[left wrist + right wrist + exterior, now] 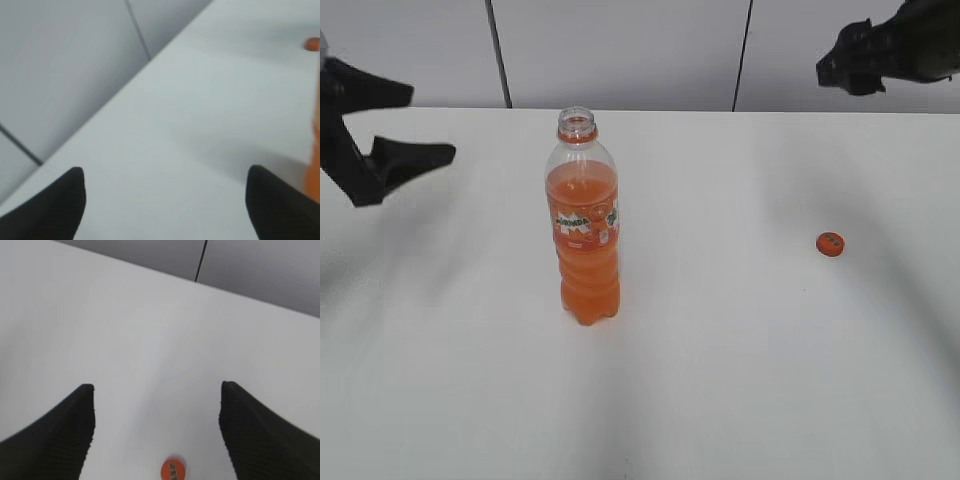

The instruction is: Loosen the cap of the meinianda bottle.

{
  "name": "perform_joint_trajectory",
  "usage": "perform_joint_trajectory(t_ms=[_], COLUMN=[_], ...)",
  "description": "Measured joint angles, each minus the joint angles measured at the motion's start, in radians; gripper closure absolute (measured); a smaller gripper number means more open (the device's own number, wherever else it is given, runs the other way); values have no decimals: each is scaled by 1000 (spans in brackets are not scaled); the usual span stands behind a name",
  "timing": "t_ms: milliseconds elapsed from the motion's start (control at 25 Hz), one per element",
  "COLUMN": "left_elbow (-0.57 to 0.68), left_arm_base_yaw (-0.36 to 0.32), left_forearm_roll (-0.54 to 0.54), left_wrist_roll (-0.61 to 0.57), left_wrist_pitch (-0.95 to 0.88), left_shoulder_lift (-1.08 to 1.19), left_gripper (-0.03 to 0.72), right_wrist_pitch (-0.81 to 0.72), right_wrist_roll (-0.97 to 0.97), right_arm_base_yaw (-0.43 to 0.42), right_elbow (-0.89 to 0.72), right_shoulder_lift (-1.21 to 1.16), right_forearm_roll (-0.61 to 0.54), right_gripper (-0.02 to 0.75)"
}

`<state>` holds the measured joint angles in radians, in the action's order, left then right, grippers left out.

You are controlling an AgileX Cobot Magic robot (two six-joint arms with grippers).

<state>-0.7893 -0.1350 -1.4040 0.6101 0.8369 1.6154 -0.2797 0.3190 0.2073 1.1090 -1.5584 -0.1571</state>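
Both my pincers are up in the air w/ nothing between the fingers. My right gripper has its jaws wide apart, and just under it, a little toward my wrist, the cap lies flat on the white table. I judge it was put there on purpose, well away from the bottle, so it cannot roll back or be knocked.

My left gripper is also spread open, fingers far from each other, gripping nothing. At its right side, near one finger, I see only an orange strip of the meinianda bottle; the rest is cut off.

Farther out, betw. my two arms, the bottle stands upright by itself, nothing steadying it. Its mouth is bare: clear thread on top, orange ring below it. Clear plastic, orange drink reaching approx. the shoulder, ribbed lower body, orange label w/ green-white logo.

The cap is small, round, orange, dark marks on top. So, in my judgement, the cap is more than loosened already; it is fully off.
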Motion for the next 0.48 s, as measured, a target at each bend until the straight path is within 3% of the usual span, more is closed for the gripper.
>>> perform_joint_trajectory(t_ms=[240, 480], left_elbow=[-73, -145], left_arm_base_yaw=[0, 0], left_forearm_roll=[211, 410], left_wrist_roll=[0, 0], left_wrist_pitch=[-239, -648], left_shoulder_lift=[-128, -164], left_gripper=[99, 101], right_wrist_pitch=[35, 39], right_wrist_roll=[2, -4], right_arm_base_yaw=[0, 0], right_elbow=[0, 0], right_shoulder_lift=[69, 132], right_forearm_roll=[93, 150], right_gripper=[156, 156])
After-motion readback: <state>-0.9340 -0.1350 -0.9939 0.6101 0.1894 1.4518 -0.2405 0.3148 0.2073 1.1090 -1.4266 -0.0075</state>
